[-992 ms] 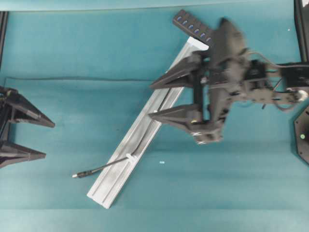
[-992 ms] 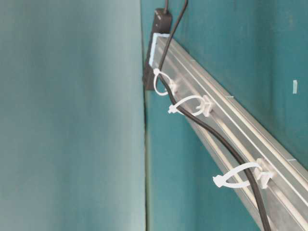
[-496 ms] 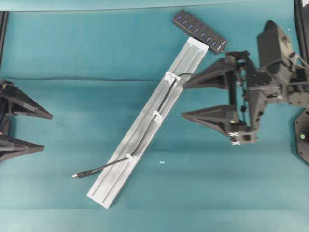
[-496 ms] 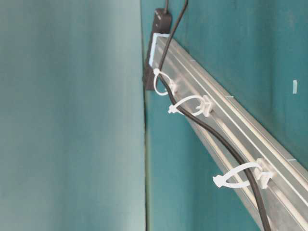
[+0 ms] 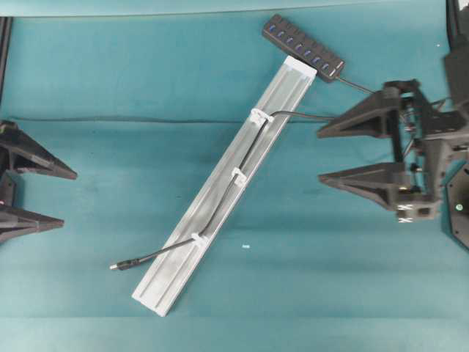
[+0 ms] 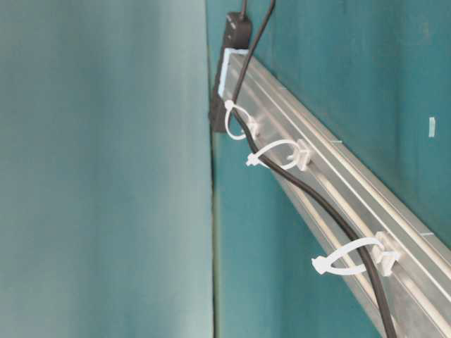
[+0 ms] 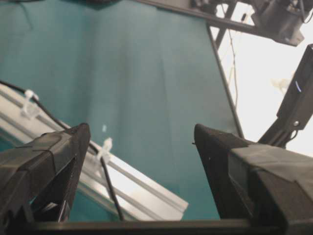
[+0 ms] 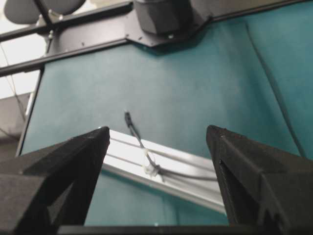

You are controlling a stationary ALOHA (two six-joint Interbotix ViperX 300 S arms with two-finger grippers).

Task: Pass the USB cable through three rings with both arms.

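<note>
lying diagonally on the teal table (image 5: 88, 81), the aluminium rail (image 5: 220, 194) carries three rings (image 5: 238, 176), and the usb cable (image 5: 220, 209) runs through all of them. its plug (image 5: 117, 266) rests on the cloth just past the lowest ring, and its other end joins the black hub (image 5: 304, 48) at the rail's top. the left gripper (image 5: 55, 194) and the right gripper (image 5: 322, 156) both stand with jaws spread wide, gripping nothing, well apart from the rail.

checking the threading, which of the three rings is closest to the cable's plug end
The ring lowest on the aluminium rail in the overhead view; the USB cable leaves it and ends at the plug. The other two sit nearer the hub.
</note>
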